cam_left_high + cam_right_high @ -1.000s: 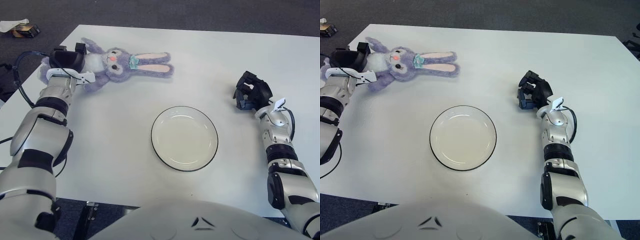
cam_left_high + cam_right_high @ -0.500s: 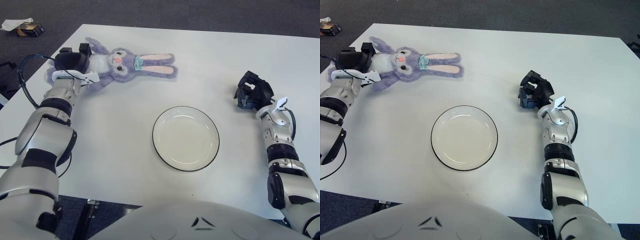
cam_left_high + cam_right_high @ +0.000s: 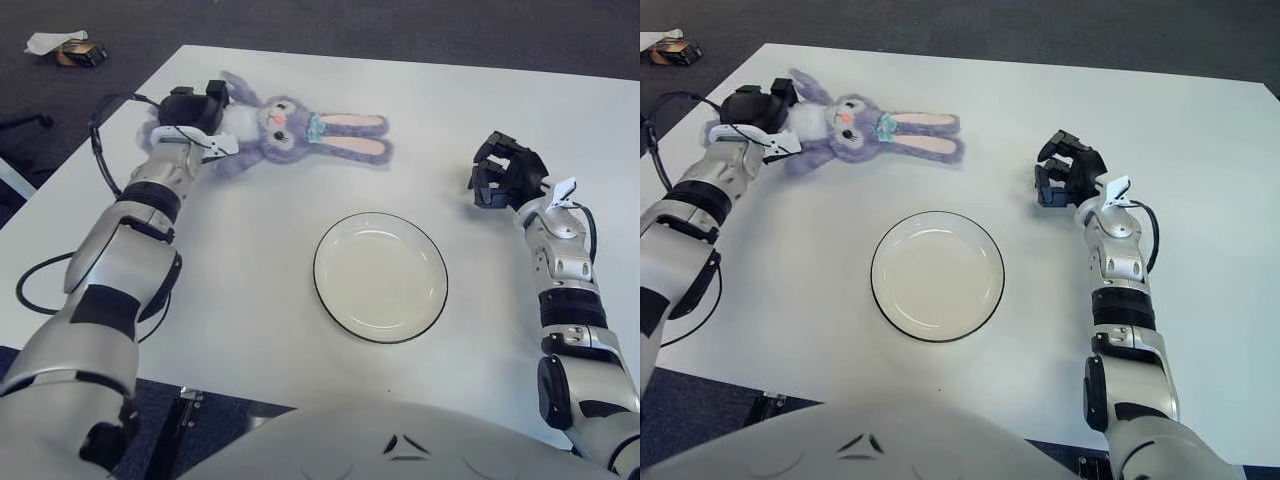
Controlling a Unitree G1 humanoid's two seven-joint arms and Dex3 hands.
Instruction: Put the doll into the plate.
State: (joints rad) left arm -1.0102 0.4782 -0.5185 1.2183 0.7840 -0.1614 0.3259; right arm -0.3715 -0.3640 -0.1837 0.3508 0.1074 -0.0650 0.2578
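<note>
Left hand (image 3: 192, 108) grips doll (image 3: 290, 130); bare table (image 3: 250, 240) separates plate (image 3: 380, 277)

Brightness: my view is bright and even, with the flat white table (image 3: 250, 260) evenly lit edge to edge.
Light source: it seems to come from overhead, diffuse; I see no lamp.
Shadows: soft and short; a faint one hugs the purple plush rabbit doll (image 3: 290, 128), another lies under my right hand (image 3: 505, 172).
Glare: a mild sheen on the round white plate with a dark rim (image 3: 381, 277) and on my silver arm shells.
Focus: sharp across the table; no motion blur.
Surroundings: the dark grey carpet (image 3: 420, 25) reads dim.
</note>
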